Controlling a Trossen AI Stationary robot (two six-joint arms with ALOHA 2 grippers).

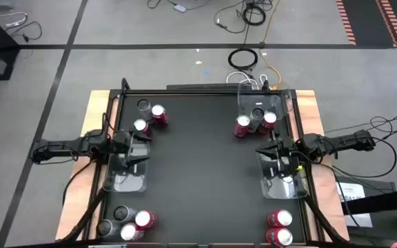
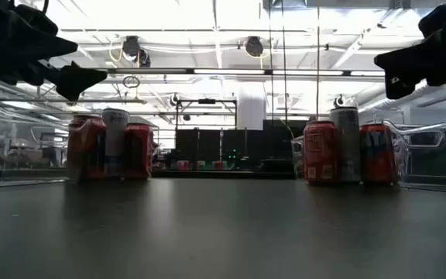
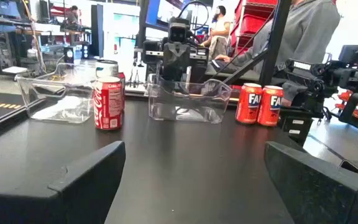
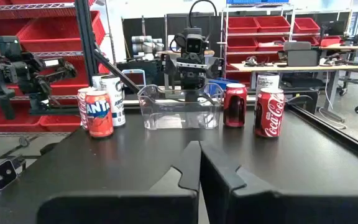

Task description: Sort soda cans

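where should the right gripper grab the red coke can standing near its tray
Grip the red Coke can around the middle of its straight side wall, coming in level from the table's centre. It stands upright with open table on that side; another red can stands close on its other side. The right gripper is shut, so open it first.

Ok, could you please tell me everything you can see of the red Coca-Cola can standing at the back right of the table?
The Coca-Cola can is a small cylinder, seemingly metal, red with white script and a silver top. It stands upright and looks undented on the dark table, in the cluster at the back right, just outside the clear tray. A pale can stands close behind it; whether they touch cannot be told. Nothing grips it.
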